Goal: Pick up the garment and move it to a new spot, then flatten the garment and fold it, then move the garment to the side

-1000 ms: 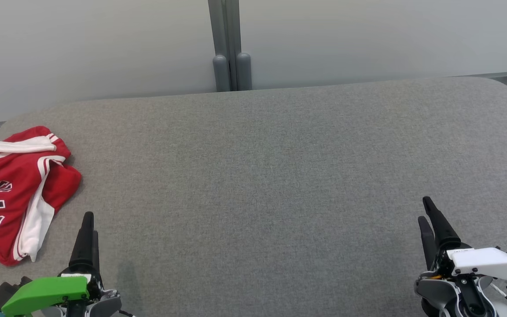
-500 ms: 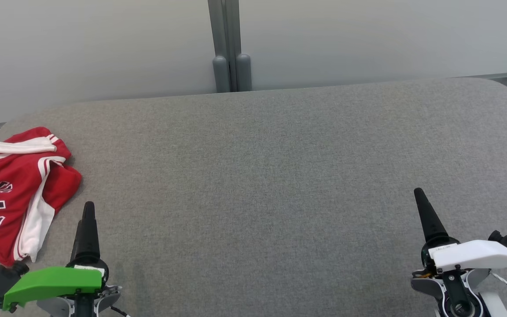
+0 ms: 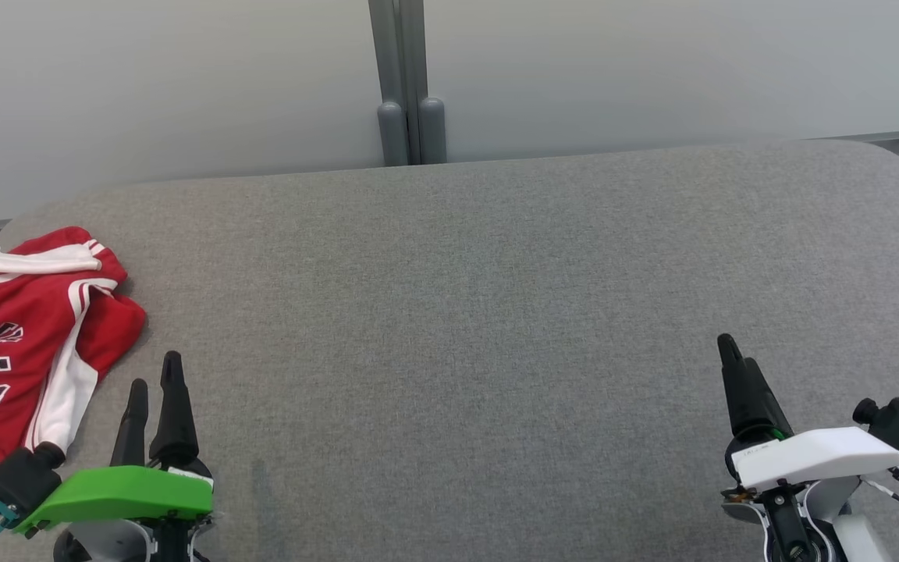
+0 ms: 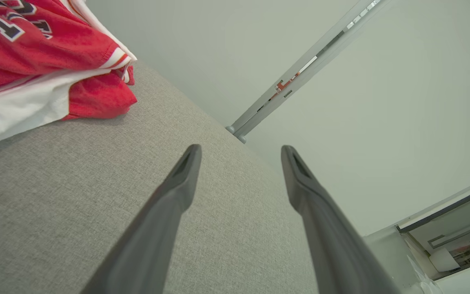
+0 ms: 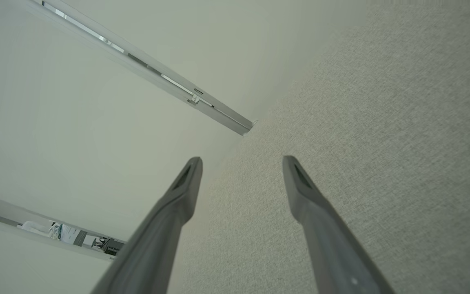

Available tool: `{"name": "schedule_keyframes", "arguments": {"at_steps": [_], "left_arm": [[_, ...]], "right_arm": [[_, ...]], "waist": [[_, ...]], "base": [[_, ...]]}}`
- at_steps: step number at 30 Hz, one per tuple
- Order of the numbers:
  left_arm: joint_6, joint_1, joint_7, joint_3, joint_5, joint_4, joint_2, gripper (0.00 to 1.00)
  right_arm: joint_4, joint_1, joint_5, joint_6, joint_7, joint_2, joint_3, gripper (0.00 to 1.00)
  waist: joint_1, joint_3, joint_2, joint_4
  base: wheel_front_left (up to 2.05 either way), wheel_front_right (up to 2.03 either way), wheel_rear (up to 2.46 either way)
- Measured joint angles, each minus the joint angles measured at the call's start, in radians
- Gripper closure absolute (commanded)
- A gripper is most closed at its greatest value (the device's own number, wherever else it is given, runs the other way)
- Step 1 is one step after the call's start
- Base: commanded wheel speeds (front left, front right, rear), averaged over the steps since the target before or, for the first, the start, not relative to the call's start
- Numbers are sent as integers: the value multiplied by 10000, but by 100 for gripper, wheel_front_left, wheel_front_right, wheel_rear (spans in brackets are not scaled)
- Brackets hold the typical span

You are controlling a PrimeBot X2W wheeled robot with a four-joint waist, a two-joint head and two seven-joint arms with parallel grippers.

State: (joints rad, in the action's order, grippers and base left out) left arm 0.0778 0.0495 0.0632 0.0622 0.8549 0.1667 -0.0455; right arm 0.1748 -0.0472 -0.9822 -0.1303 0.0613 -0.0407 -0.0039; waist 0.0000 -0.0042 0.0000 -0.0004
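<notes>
A crumpled red garment (image 3: 20,336) with white stripes and dark lettering lies at the far left of the grey cushioned surface (image 3: 457,312). The left wrist view has the garment (image 4: 35,53) at its upper left. My left gripper (image 3: 154,375) hovers just right of the garment's lower edge, open and empty, apart from the cloth. In its own view the left gripper (image 4: 241,153) shows a wide gap over bare fabric. My right gripper (image 3: 730,355) stands at the lower right, far from the garment. In its wrist view the right gripper (image 5: 242,163) is open with nothing held.
A pale wall (image 3: 184,78) with a grey vertical post (image 3: 409,94) runs behind the surface's far edge. The surface ends in rounded corners at the far left and far right.
My left gripper has turned, so both its fingers now show side by side, and its tips have crept up. My right gripper has shifted slightly left. The garment has not moved.
</notes>
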Motion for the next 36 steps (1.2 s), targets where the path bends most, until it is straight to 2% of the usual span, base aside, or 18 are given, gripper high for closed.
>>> {"name": "schedule_keyframes", "arguments": {"at_steps": [14, 36], "left_arm": [[13, -89, 454, -387, -1960, -222, -257, 0], [56, -198, 1034, -734, -4309, 27, -445, 0]], "right_arm": [[-157, 71, 2324, 0, 476, -12, 291, 0], [-301, 360, 4734, -2, 1041, -35, 468, 0]], "waist": [[0, -71, 0, 61], [0, -186, 0, 110]], "base": [[0, 0, 0], [0, 0, 0]]}}
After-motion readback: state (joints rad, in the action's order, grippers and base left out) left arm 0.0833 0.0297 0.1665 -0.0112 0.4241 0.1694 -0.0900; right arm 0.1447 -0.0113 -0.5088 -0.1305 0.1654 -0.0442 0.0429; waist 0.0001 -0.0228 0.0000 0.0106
